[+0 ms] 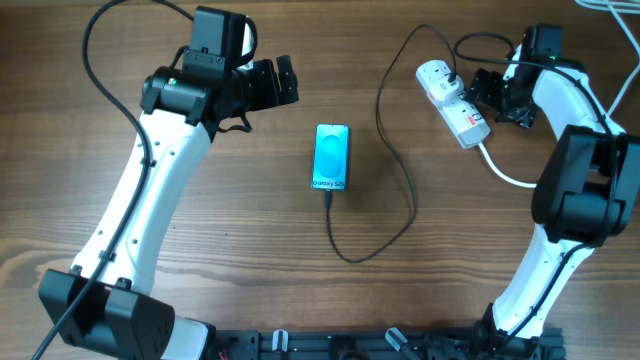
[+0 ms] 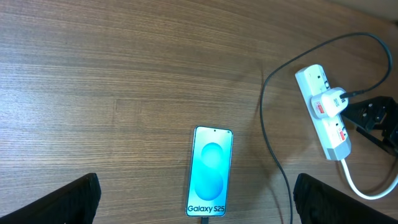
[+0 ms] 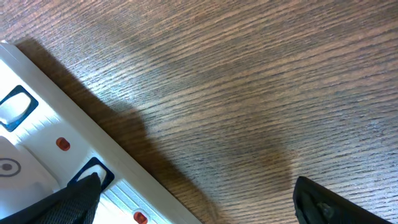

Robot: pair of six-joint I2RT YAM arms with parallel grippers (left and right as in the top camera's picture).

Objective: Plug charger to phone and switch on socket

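On the matte wood-grain table [image 1: 250,250], the charger [image 1: 408,205], a thin black cable, loops nearest the bases. Its tip meets the black text end of the phone [image 1: 331,156], a flat slab with a glossy cyan screen lying mid-table. Beyond it the left gripper [image 1: 272,83] hovers with its jaws spread wide and nothing between them. Its wrist view shows both dark fingers [image 2: 71,202] flanking the phone from above. Farther right lies the socket [image 1: 452,100], a smooth white plastic strip with rounded ends, with the charger's plug seated in it and a thick white cord [image 1: 505,175] trailing off. The right gripper [image 1: 490,95] is open and empty beside it. Only its wrist view shows the strip's black-framed rocker switches [image 3: 93,174], red dots and ribbed edge. Whether a fingertip touches a switch cannot be told.
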